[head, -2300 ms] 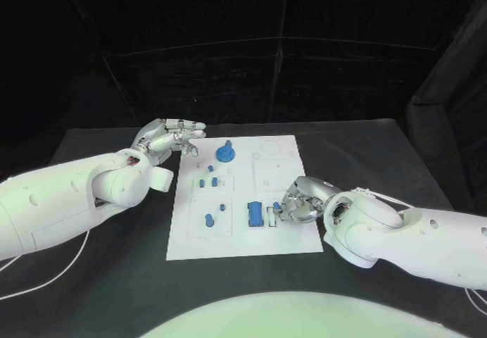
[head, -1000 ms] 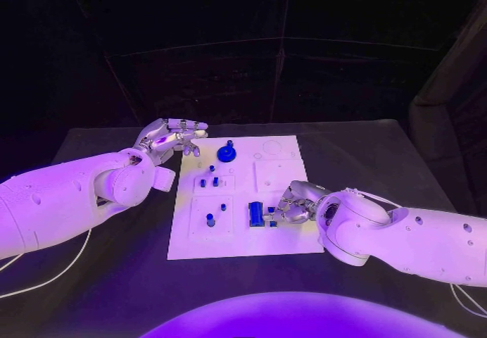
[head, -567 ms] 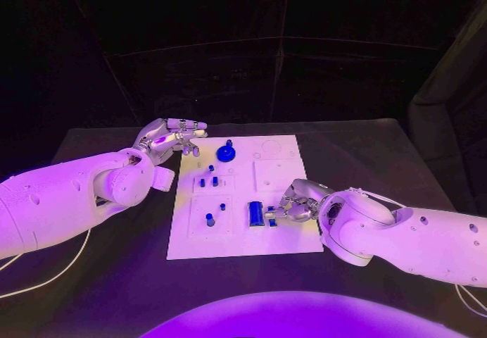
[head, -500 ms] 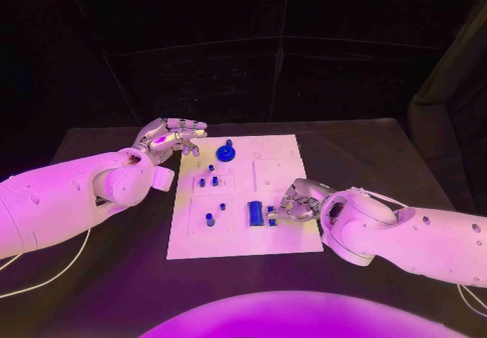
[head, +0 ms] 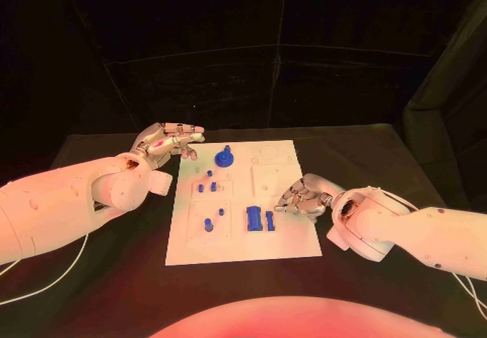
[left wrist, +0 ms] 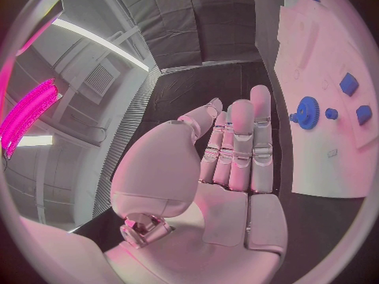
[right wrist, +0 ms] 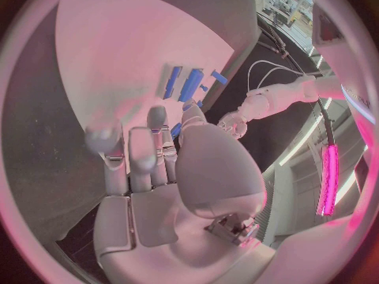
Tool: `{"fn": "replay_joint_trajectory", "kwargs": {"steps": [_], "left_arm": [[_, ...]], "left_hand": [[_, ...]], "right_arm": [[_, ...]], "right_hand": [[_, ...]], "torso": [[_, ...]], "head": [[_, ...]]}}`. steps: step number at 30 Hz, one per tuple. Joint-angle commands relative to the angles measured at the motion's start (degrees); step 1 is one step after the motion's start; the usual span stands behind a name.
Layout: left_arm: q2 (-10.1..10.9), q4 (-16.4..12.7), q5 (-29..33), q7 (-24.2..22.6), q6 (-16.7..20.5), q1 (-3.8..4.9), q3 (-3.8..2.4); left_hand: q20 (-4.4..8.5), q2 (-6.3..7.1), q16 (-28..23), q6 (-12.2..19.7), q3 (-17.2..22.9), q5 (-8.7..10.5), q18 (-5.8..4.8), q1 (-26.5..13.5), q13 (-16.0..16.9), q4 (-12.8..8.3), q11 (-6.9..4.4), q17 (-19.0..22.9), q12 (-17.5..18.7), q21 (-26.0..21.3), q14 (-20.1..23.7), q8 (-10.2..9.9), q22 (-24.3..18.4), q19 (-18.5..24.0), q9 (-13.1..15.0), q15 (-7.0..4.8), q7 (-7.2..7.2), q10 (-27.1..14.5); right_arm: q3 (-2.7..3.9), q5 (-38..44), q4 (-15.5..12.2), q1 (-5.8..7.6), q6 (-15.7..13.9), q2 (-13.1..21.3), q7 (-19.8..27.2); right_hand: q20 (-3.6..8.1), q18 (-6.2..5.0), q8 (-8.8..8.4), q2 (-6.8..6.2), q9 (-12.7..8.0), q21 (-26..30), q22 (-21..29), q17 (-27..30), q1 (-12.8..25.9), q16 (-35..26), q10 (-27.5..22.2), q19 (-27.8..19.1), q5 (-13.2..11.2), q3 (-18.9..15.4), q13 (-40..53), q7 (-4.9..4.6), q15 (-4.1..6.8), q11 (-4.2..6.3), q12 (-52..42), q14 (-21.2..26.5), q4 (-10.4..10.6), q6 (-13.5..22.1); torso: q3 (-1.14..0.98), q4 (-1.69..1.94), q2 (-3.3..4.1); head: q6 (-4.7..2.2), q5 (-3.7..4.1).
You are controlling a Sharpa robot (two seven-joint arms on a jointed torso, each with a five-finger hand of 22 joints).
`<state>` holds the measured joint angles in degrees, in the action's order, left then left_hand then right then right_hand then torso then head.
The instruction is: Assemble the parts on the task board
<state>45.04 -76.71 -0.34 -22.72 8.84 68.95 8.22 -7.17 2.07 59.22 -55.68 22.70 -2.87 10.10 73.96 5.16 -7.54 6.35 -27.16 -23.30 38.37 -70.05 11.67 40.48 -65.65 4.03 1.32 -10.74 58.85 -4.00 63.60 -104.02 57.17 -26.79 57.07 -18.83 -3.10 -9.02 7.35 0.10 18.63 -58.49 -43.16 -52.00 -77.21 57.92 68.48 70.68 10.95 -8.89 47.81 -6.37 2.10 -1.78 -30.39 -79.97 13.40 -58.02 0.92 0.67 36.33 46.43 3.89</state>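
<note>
Since half a second ago the right hand [head: 301, 197] has opened a little by the two upright blue blocks [head: 260, 219] near the task board's [head: 243, 248] right edge; it hovers just beside them, over the board's right margin. Camera view has also shifted slightly.

Black desk [head: 406, 162] carries the white board in its middle, with dark curtains closing off the room behind. On the board sit a blue gear [head: 224, 158] at the far end, small blue pegs [head: 207, 187] in the middle, and another pair of small blue pieces [head: 210, 223] nearer the robot.

Right hand holds nothing; in the right wrist view its fingers [right wrist: 130, 158] are loosely curled and apart over the board. Left hand [head: 165, 141] hangs above the desk by the board's far left corner, empty, fingers [left wrist: 240, 139] extended side by side, palm turned toward the board, close to the gear without touching it.
</note>
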Motion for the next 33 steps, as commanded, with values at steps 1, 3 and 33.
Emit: {"fn": "replay_joint_trajectory", "kwargs": {"steps": [1, 3, 33], "left_arm": [[-0.45, 0.71, 2.16, -1.8, -1.16, 0.08, -0.05], [-1.01, 1.59, 3.32, -2.13, -1.34, 0.08, -0.05], [-8.55, 11.3, 7.51, -4.19, 4.22, -2.0, -0.79]], "left_hand": [[0.06, 0.21, -3.61, -0.4, -1.07, -0.1, 0.38, -0.99, -0.18, 0.38, -0.46, 2.01, -0.29, -2.38, 3.63, 0.77, -1.26, 2.67, 0.1, -0.01, 0.57, -0.1], [-0.31, 0.11, -9.19, -0.35, -1.46, 0.14, 0.34, -1.19, -0.83, 0.62, -0.19, 4.63, 0.56, -6.18, 7.57, 0.84, -3.48, 6.45, -0.08, 0.54, 0.47, -0.17], [-1.74, -2.07, -52.94, 25.01, -15.72, 2.87, -3.92, -33.82, -5.16, 7.54, -0.96, 27.16, 23.3, -38.37, 40.88, -11.67, -31.77, 43.36, -4.03, 3.75, 4.86, -26.41]], "right_arm": [[0.12, -24.96, 3.1, 1.41, -1.14, -0.4, 19.94], [0.13, -32.37, 6.45, 2.33, 0.51, -1.37, 26.37], [0.76, -54.43, 36.06, 4.18, 3.79, -17.19, 45.02]], "right_hand": [[-1.36, -1.32, -1.03, 1.43, -1.38, 12.88, 13.01, 14.87, -3.87, -17.04, -3.76, -5.53, 0.27, 0.51, -9.19, -1.89, -0.78, -1.06, 11.35, 5.67, -1.21, 1.02], [-2.76, -1.23, -1.5, 1.98, -2.16, 18.99, 16.84, 18.62, -5.95, -23.96, -5.98, -8.13, -0.3, 0.95, -14.55, -2.58, -2.39, -2.9, 17.03, 9.06, -2.01, 1.17], [-4.16, 2.84, -7.35, -0.1, -18.63, 54.0, 43.16, 52.0, 32.14, -57.92, -34.86, -37.07, -4.51, 3.46, -47.81, 0.11, -2.1, -3.22, 30.39, 44.56, -13.4, 27.35]], "torso": [[0.3, 0.01, -1.07], [0.44, -0.06, -1.58], [0.15, -0.51, -4.88]], "head": [[-0.78, 0.27], [-1.16, 0.29], [-7.38, -1.18]]}}
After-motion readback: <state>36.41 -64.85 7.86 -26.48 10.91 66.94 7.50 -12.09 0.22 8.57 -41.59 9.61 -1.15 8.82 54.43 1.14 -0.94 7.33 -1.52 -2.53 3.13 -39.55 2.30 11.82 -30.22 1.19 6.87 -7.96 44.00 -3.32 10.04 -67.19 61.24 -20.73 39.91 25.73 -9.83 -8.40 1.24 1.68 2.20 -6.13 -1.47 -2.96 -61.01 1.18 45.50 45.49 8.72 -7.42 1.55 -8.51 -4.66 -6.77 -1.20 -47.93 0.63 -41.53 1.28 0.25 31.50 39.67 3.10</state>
